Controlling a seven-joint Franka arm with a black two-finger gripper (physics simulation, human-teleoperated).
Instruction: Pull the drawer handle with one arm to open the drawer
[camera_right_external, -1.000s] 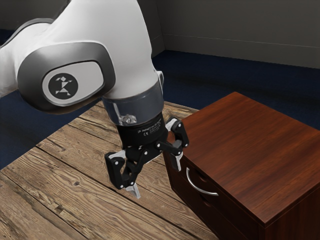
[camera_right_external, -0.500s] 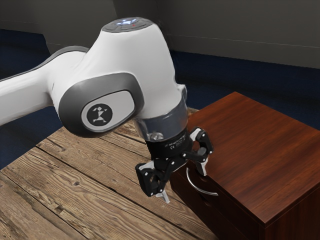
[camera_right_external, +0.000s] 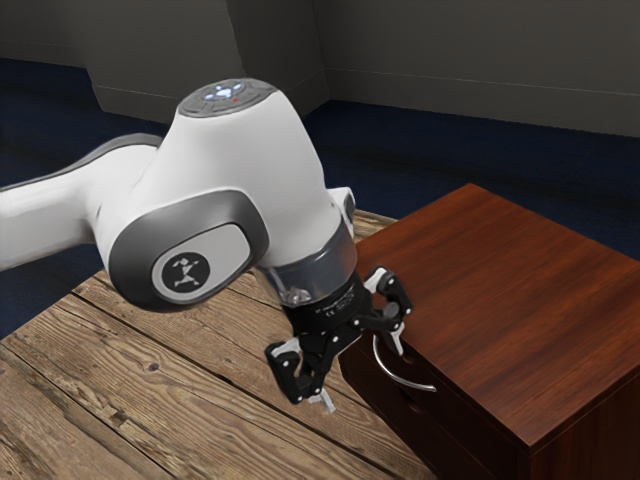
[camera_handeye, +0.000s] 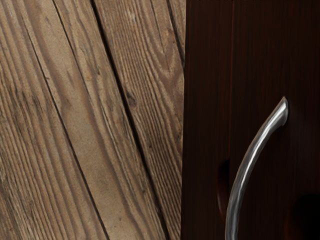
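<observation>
Looking at the exterior view first: the white arm (camera_right_external: 220, 230) is coming in from the exterior view's left and bending down over the wooden bench (camera_right_external: 140, 380), with the wrist pointing down and tipping toward the dark cabinet (camera_right_external: 500, 290) on the exterior view's right. The claw (camera_right_external: 360, 370) is hanging low at the cabinet's front corner, spread wide and gripping nothing. One finger (camera_right_external: 397, 335) is sitting just beside the upper end of the silver handle (camera_right_external: 400, 374), though I can't tell if it's actually touching. The other finger (camera_right_external: 318, 392) is dangling out over the planks, apart from the cabinet.

That view is giving the whole picture of the arm. The wrist view is giving the close-up instead: the curved handle (camera_handeye: 247, 165) is arching off the drawer (camera_handeye: 210, 75) front, with a dark recess behind it, and the bench (camera_handeye: 75, 125) grain is running right alongside the cabinet edge.

In the exterior view the drawer (camera_right_external: 455, 405) is looking flush with the cabinet face, the handle lying across its front.
</observation>
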